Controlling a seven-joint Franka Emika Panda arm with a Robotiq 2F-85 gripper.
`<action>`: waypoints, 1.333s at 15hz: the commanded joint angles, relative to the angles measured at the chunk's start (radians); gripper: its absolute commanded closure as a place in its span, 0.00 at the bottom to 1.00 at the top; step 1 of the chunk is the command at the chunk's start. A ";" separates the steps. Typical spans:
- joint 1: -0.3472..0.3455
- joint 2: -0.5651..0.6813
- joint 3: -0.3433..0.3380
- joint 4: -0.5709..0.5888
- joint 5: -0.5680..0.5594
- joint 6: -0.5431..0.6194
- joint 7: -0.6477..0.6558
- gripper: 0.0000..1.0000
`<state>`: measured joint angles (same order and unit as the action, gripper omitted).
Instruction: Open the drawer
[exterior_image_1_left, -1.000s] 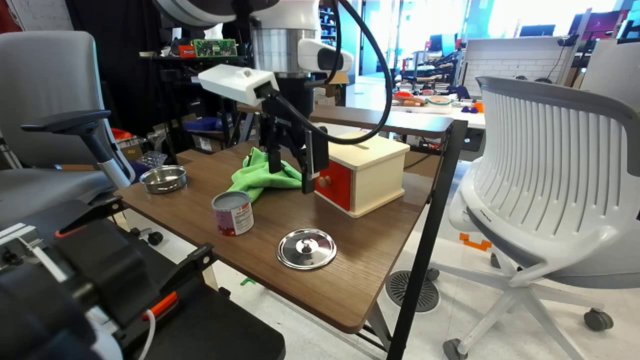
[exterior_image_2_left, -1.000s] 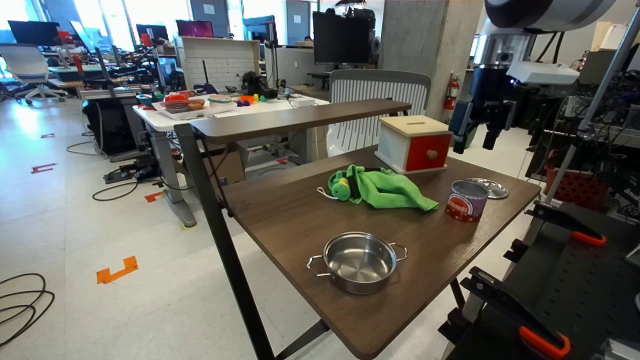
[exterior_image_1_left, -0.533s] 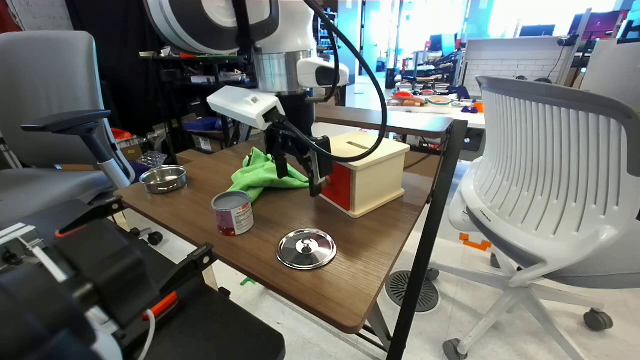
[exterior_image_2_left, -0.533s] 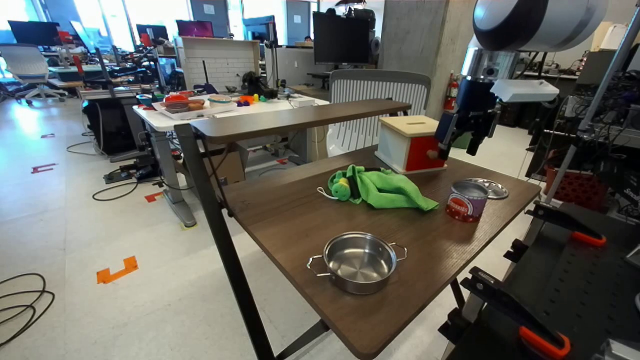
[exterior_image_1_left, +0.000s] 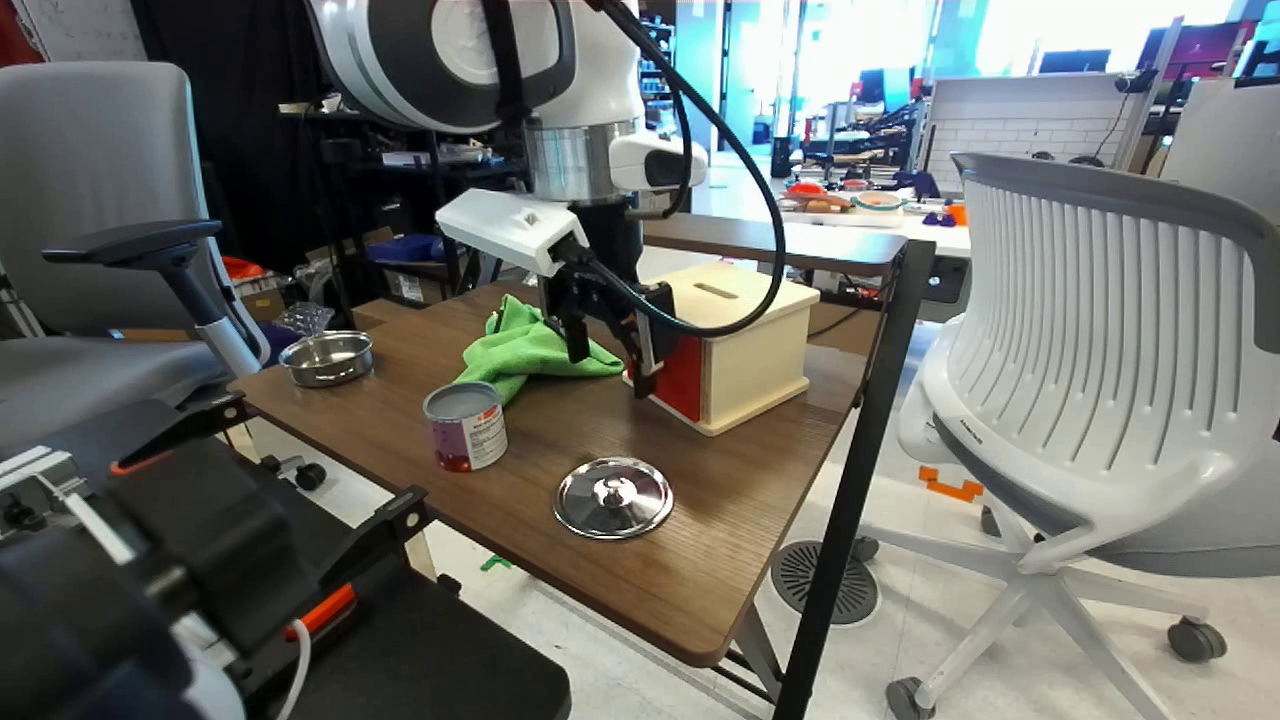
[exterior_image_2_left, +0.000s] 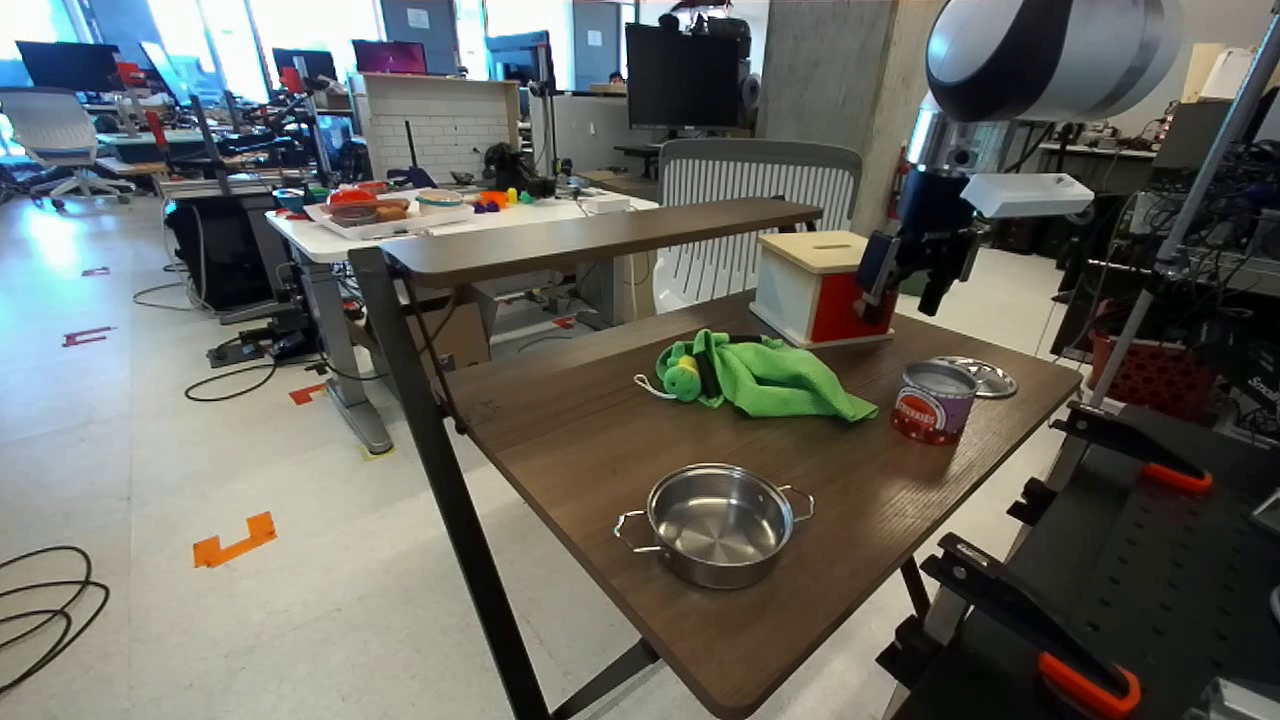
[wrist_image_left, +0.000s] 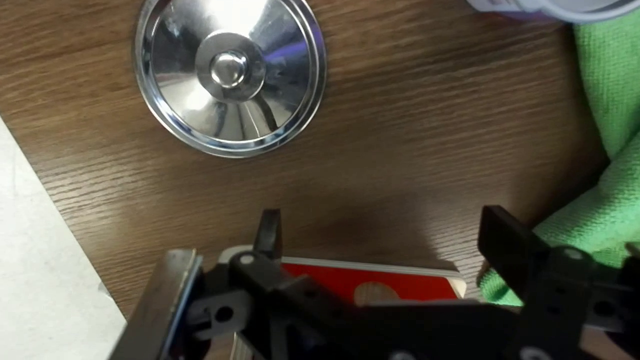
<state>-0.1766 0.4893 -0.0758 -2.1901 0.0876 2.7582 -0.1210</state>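
Basically, black two-fingered pincer (wrist_image_left: 381, 220) was spread wide, holding nothing, presumably to straddle the round wooden knob (wrist_image_left: 375, 292); red-fronted wooden drawer (wrist_image_left: 370, 273) sat closed, bottom centre of wrist view.

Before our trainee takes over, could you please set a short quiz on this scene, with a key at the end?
1. Multiple choice: where does the metal lid lie?
A) on the pot
B) on the table
C) on the green cloth
2. True or false: in the wrist view, the two fingers are spread apart, with a gap between them.
3. Fill in the missing word: the red front of the drawer bears a round wooden ____.

Key: 1: B. 2: true. 3: knob.
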 joint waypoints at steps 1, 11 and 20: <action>-0.023 0.032 0.020 0.034 0.008 0.023 -0.007 0.00; -0.031 0.066 0.046 0.043 0.019 0.160 0.021 0.00; -0.017 0.086 0.023 0.062 0.001 0.183 0.061 0.73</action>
<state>-0.1854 0.5442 -0.0517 -2.1563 0.0876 2.9096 -0.0736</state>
